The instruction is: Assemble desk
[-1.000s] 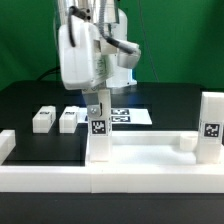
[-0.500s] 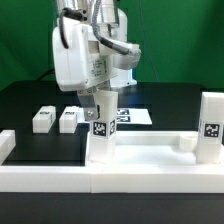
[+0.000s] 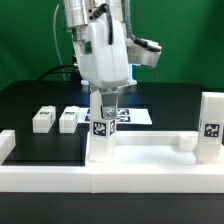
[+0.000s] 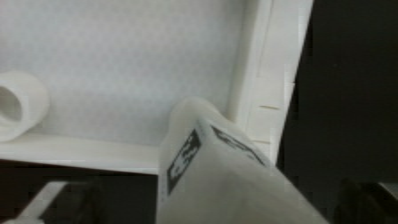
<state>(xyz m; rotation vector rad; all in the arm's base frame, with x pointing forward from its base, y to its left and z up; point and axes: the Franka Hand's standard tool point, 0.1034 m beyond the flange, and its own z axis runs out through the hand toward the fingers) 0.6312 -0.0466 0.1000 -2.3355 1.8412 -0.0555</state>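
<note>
White leg [image 3: 100, 138] stands upright right under the gripper [image 3: 105, 106], with its foot on a corner of the tabletop [image 3: 150, 152]. The fingers sit at the leg's top end. They're open, not clamping it. Wrist view shows the leg [image 4: 222, 170] top close up and the rimmed tabletop [image 4: 125, 60] beneath it. To the exterior view's left of the gripper, a spare leg [image 3: 42, 119] and a second spare [image 3: 70, 118] lie flat on the table [image 3: 30, 95]. A far leg [image 3: 211, 125] stands upright, well off to the exterior view's right. Marker board [image 3: 130, 116] is just behind the gripper.
</note>
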